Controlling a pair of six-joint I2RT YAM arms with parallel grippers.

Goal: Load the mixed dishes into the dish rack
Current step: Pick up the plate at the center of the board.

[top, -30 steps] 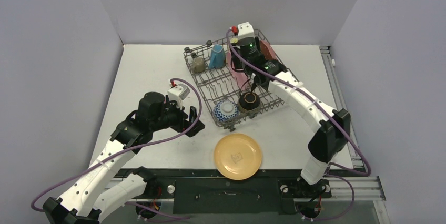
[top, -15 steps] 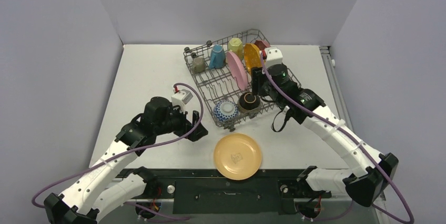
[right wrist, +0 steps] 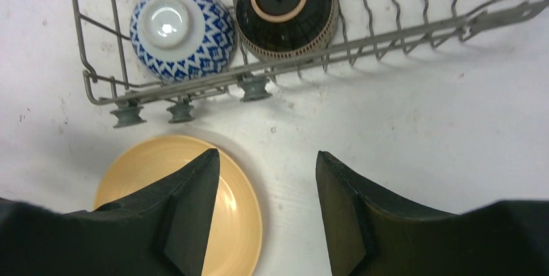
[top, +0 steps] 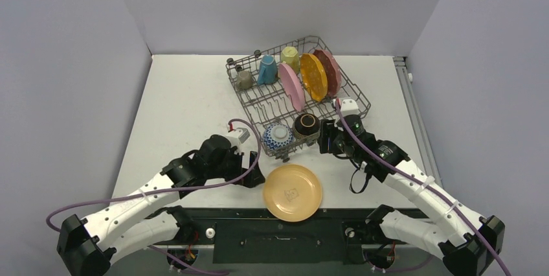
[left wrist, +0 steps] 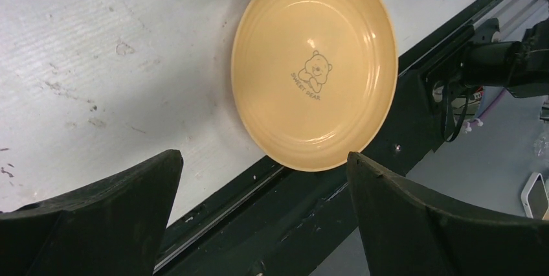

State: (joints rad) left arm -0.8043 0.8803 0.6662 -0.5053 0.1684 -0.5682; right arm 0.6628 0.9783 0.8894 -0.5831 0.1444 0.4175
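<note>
The dish rack (top: 262, 104) holds pink (top: 292, 86), orange (top: 312, 76) and dark red (top: 329, 72) plates upright. Grey-olive (top: 245, 80), blue (top: 267, 70) and yellow (top: 290, 59) mugs stand at its back. A blue-white bowl (top: 278, 137) (right wrist: 180, 30) and a dark brown bowl (top: 305, 124) (right wrist: 285, 7) sit upside down at its near end. A tan plate (top: 292, 192) (left wrist: 315, 65) (right wrist: 236, 218) lies flat on the table by the front edge. My left gripper (top: 254, 175) (left wrist: 264, 155) is open just left of that plate. My right gripper (top: 325, 138) (right wrist: 267, 153) hangs open and empty beside the dark brown bowl.
The black front rail (top: 285, 214) (left wrist: 311, 224) runs right under the tan plate's near rim. The rack's small wheels (right wrist: 181, 113) stand close to the plate's far side. Purple cables loop from both wrists. Grey walls close in the table on three sides.
My right arm has pulled back out of the rack to its near right corner, uncovering the orange and dark red plates. My left gripper has moved right and nearer, up to the tan plate.
</note>
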